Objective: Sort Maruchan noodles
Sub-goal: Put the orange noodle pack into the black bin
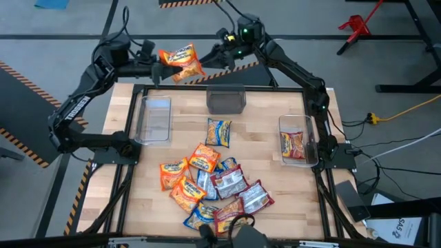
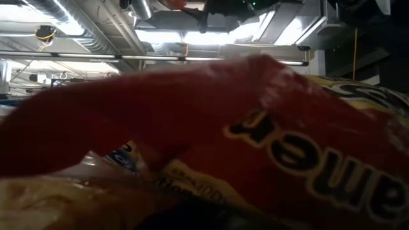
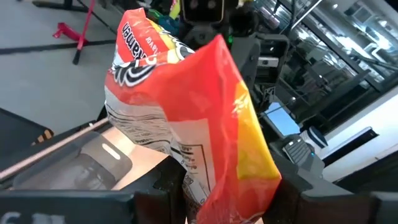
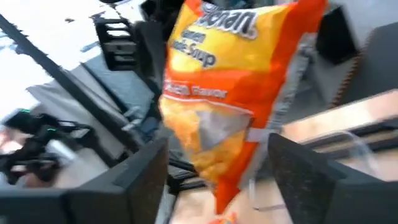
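Note:
An orange Maruchan noodle packet [image 1: 182, 60] hangs in the air just beyond the table's far edge, between my two arms. My left gripper [image 1: 157, 63] is shut on its left end. My right gripper [image 1: 212, 60] is at its right end and stands open; in the right wrist view its fingers [image 4: 146, 180] flank the packet's end [image 4: 227, 177] with a gap on each side. A pile of orange, red-and-silver and blue-and-yellow packets [image 1: 207, 189] lies at the table's near middle. One blue-and-yellow packet [image 1: 218, 132] lies alone. My left gripper pinches the orange packet's left end [image 3: 214, 186] between its two fingers, coming about level from the table's left. The packet sticks out past the fingertips toward my right gripper, lifted clear of everything. Its printed back faces the left wrist camera.
Three clear bins stand on the table: one at the left [image 1: 155, 118], one at the far middle [image 1: 226, 98], one at the right [image 1: 298, 141] with a red-and-yellow packet [image 1: 293, 145] in it. A red packet [image 2: 255, 140] close to the lens fills the low view.

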Controlling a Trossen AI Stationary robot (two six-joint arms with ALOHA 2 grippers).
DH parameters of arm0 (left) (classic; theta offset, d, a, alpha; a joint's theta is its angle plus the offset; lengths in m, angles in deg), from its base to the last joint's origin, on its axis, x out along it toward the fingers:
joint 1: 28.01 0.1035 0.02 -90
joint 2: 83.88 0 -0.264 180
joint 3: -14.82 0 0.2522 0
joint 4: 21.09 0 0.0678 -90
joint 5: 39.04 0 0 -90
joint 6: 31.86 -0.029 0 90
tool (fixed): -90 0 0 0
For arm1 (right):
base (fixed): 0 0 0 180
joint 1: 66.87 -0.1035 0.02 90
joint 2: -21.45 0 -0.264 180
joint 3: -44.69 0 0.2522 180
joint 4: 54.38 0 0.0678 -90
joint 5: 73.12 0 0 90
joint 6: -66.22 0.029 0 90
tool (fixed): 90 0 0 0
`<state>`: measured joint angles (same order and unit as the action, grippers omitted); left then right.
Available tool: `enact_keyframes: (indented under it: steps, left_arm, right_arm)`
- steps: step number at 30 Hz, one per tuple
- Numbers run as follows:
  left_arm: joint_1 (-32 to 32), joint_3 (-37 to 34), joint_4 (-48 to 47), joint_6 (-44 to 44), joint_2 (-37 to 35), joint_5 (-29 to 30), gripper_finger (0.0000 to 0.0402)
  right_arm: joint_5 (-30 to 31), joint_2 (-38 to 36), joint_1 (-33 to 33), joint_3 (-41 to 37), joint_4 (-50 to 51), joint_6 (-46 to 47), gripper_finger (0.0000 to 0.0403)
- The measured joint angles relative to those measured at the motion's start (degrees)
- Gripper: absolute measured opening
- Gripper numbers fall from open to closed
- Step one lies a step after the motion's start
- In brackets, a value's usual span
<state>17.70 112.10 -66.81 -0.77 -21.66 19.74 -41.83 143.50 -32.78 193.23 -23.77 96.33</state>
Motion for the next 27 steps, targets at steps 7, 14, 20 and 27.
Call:
enact_keyframes:
  steps: [7, 14, 20, 27]
  left_arm:
    - [-0.5, 0.0, 0.7, -0.2, 0.5, 0.1, 0.0141]
    - [-2.9, 0.0, 3.8, 0.1, 1.9, 0.0, 0.0141]
    - [-3.8, 0.0, 4.6, 1.6, 1.2, -1.1, 0.0141]
    - [-3.8, 0.0, 4.8, -0.2, 1.2, -1.2, 0.0141]
  right_arm:
    - [0.2, 0.6, -0.3, 0.0, -5.5, 2.7, 0.0339]
    - [-1.3, 2.1, -0.7, 0.1, -5.1, 1.0, 0.0352]
    - [-2.2, 2.5, 1.9, 0.0, -5.3, 1.4, 0.0353]
    - [-1.2, 2.5, 3.0, 0.0, -7.4, 4.1, 0.0353]
